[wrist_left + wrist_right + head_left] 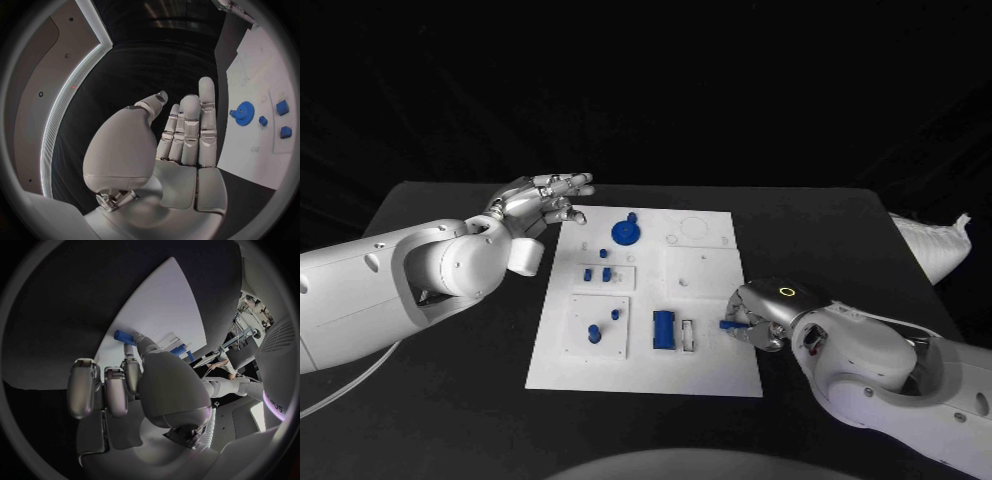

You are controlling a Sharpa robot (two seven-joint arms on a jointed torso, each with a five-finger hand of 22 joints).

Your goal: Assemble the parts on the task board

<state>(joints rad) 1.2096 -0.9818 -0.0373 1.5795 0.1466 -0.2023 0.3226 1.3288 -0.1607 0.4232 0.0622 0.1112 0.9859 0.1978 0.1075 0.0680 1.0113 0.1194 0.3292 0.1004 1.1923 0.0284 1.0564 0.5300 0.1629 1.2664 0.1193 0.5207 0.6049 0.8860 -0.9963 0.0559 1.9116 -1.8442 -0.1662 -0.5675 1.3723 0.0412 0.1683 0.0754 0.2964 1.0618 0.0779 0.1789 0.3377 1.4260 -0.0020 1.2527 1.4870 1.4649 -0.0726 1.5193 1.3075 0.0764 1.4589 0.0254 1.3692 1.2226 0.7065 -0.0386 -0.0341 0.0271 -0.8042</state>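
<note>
right hand (764, 325) at lower right edge of board (711, 375), fingers curled, pinching a small blue peg (730, 324) btwn thumb and finger; peg tip pokes out past the fingertips (145, 342) in wrist view. peg looks light, stiff plastic, prob slick; short grip near one end, so could twist. left hand (538, 203) upper left of frame by board corner, fingers straight, close together, holding nothing. blue gear (627, 232) near board top, blue block (664, 329) lower middle. table (444, 300) black, flat; plenty of room round board.
</note>
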